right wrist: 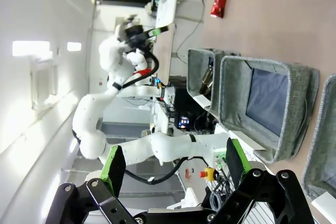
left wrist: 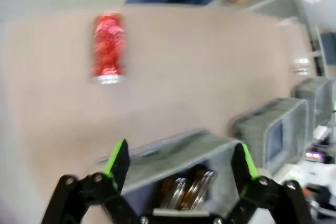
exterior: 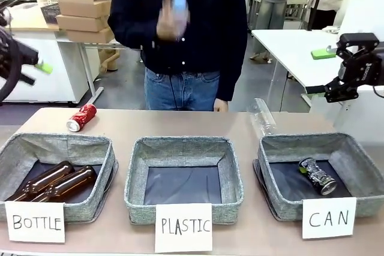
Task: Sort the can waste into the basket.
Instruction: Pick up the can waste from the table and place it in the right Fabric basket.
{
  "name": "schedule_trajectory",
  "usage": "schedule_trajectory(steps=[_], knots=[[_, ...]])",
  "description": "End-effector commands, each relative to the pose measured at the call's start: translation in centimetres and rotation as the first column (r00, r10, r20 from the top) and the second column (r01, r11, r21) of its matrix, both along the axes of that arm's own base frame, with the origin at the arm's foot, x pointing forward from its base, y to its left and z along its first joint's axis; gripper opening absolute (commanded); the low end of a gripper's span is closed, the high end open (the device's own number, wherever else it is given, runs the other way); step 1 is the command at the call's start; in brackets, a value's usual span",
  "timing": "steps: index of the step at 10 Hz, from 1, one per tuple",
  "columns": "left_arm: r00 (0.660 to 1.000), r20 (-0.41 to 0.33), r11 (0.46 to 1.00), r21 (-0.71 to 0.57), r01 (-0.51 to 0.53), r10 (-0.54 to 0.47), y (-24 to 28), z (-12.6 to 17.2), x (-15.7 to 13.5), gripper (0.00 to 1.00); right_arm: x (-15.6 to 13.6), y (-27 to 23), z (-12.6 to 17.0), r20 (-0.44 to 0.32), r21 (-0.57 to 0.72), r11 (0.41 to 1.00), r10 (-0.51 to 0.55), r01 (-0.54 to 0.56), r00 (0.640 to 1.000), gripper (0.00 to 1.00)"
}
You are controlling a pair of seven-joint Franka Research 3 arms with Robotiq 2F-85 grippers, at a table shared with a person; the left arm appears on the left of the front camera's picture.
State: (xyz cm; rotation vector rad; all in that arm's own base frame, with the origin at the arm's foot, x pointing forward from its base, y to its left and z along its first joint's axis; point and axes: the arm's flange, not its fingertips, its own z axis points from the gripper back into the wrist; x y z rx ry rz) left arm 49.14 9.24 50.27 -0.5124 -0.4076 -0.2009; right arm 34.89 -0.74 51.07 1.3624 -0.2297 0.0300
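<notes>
The crushed red can [exterior: 81, 117] lies sideways on the worktop [exterior: 180, 123] beyond the BOTTLE basket [exterior: 60, 142], light, thin-walled and likely slippery, best pinched across its middle by the left pincer [left wrist: 182, 148], which, like the right pincer [right wrist: 174, 150], gapes empty.

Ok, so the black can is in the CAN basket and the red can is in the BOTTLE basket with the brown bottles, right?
Not quite. The red can lies on the table behind the BOTTLE basket, not in it; the front view shows this. The black can is in the CAN basket, and the brown bottles are in the BOTTLE basket.
</notes>
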Motion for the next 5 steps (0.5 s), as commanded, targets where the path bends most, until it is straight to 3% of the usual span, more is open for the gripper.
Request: schedule_trajectory(steps=[1,2,3,4,5], knots=[[0.980,-0.196,0.985,0.172,0.014,0.020,0.7,-2.4,2.5,1.00,0.1,-0.4,0.1,0.020,-0.010,1.000,0.019,-0.019,1.000,1.00],[0.995,-0.098,0.983,0.180,0.023,-0.005,-0.3,-4.0,3.7,1.00,0.1,-0.4,0.1,0.020,-0.010,1.000,0.019,-0.019,1.000,1.00],[0.997,-0.034,0.997,0.047,-0.069,0.070,-1.8,-1.8,3.0,1.00,0.1,-0.4,0.1,0.020,-0.010,1.000,0.019,-0.019,1.000,1.00],[0.993,-0.113,0.983,0.186,-0.003,0.024,1.1,-4.9,3.4,1.00,0.1,-0.4,0.1,0.020,-0.010,1.000,0.019,-0.019,1.000,1.00],[0.993,-0.113,0.983,0.186,-0.003,0.024,1.1,-4.9,3.4,1.00,0.1,-0.4,0.1,0.020,-0.010,1.000,0.019,-0.019,1.000,1.00]])
